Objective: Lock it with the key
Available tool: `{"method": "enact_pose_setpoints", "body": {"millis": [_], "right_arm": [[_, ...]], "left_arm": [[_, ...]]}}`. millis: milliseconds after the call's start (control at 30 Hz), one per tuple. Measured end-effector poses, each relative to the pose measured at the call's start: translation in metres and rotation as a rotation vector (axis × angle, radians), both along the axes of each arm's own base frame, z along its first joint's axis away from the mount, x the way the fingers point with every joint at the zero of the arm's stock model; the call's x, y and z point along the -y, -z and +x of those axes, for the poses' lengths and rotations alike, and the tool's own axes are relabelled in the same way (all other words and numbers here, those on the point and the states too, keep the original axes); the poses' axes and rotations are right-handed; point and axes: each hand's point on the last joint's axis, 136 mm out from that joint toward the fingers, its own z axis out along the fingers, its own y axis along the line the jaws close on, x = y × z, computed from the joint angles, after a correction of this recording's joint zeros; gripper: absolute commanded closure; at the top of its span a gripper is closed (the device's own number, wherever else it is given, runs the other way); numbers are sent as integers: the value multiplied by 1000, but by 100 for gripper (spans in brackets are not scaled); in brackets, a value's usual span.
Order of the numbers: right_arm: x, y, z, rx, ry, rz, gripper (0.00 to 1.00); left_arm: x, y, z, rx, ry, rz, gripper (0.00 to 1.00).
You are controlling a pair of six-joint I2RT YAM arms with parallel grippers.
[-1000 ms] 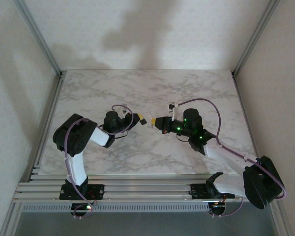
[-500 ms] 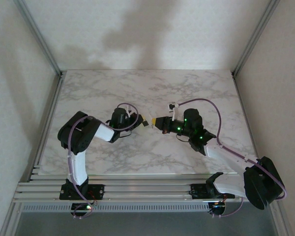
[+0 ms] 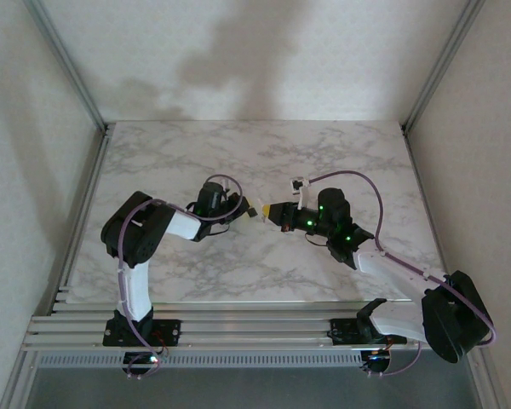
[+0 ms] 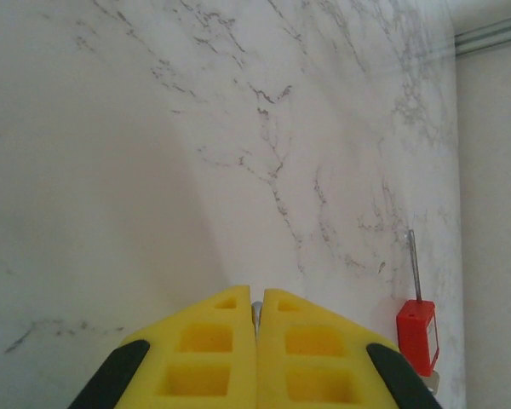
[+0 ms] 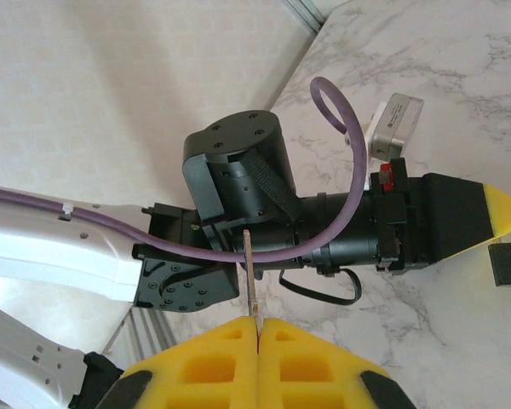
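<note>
Over last second left gripper (image 3: 247, 208) dips, tip now well below right gripper (image 3: 266, 210). Both shut; right pinches thin blade (image 5: 249, 273), likely key. Key-to-lock alignment looks near.

Red padlock (image 4: 417, 336), its thin metal shackle (image 4: 414, 264) sticking straight out.

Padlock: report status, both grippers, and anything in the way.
Left gripper shut. Right gripper shut on thin metal strip, likely the key. Red padlock on table beside left gripper, ungripped. No obstruction seen.
</note>
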Motion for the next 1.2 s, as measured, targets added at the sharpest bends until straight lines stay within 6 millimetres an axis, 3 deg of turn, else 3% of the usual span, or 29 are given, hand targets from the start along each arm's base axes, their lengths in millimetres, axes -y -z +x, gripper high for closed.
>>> {"method": "enact_pose_setpoints", "body": {"millis": [233,433,1200], "right_arm": [[-1,3,0,-8,-3,-5,100],[-1,6,1,-14,-3,-8,100],[-2,8,1,-22,-6,-11,100]], "left_arm": [[0,1,2,-5,5,17,100],[1,0,3,-4,11,29,91],[-1,2,7,-9,12,74,74]]}}
